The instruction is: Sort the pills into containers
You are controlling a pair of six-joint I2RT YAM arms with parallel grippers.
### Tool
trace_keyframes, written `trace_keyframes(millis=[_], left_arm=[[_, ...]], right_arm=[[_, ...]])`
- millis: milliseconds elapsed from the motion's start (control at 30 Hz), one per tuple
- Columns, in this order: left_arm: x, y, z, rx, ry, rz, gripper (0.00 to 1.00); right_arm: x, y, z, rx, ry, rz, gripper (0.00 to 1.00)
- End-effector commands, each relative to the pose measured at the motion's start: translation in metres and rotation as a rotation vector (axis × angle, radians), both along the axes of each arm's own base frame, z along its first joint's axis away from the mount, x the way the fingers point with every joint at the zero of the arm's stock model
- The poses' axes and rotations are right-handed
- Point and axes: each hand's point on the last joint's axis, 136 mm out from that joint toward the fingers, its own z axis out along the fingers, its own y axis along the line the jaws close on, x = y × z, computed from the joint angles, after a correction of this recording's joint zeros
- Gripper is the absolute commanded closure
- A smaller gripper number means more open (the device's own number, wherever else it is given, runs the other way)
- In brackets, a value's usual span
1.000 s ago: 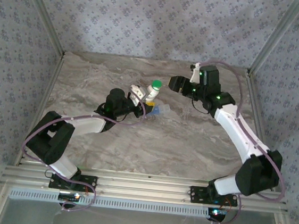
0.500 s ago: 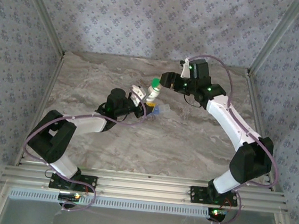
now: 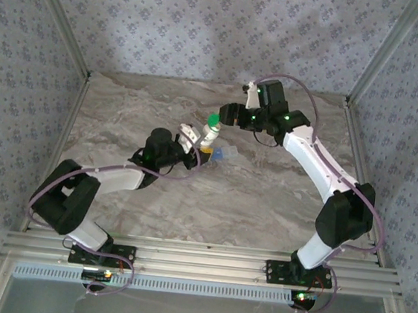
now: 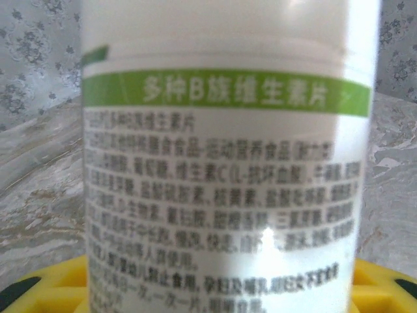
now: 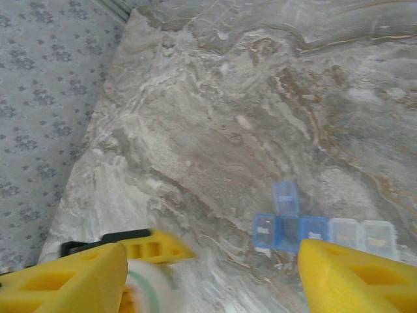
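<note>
My left gripper [image 3: 196, 139] is shut on a white bottle [image 3: 209, 132] with a green cap [image 3: 214, 119] and holds it tilted above the table. In the left wrist view the bottle's label [image 4: 228, 195] is close up, with the yellow fingertips [image 4: 45, 287] at either side. My right gripper [image 3: 226, 115] stands open just right of the cap. From its wrist view the right gripper [image 5: 214, 251] sits above the bottle [image 5: 146, 287]. The blue translucent pill box, the containers [image 5: 313, 229], lies on the table with one lid [image 5: 285, 197] flipped up, also seen from above [image 3: 228, 155]. The pills are out of view.
The marble tabletop [image 3: 264, 200] is walled by patterned panels on the left [image 3: 20, 107], back and right. An aluminium rail [image 3: 198, 260] runs along the near edge by the arm bases.
My right arm has swung left and brought its open gripper up beside the green cap. The left gripper has kept hold of the bottle, shifting it slightly left.
</note>
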Motion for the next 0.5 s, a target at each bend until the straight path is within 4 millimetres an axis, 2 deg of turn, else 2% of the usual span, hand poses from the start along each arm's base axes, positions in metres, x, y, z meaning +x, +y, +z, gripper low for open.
trace_keyframes(millis=[0, 67, 133, 367, 467], left_arm=[[-0.007, 0.016, 0.022, -0.02, -0.073, 0.05, 1.0], [-0.013, 0.027, 0.023, -0.026, -0.079, 0.083, 1.0], [-0.018, 0.035, 0.025, -0.04, -0.083, 0.109, 1.0], [-0.037, 0.06, 0.035, -0.074, -0.115, 0.173, 1.0], [-0.044, 0.071, 0.035, -0.072, -0.123, 0.203, 1.0]], right_arm=[[0.005, -0.011, 0.003, -0.021, -0.025, -0.004, 0.29], [0.019, -0.021, -0.013, -0.047, -0.028, -0.042, 0.29], [0.027, -0.021, -0.035, -0.073, -0.009, -0.035, 0.29], [0.065, -0.006, -0.104, -0.141, 0.053, -0.004, 0.29], [0.071, 0.003, -0.134, -0.159, 0.103, 0.019, 0.3]])
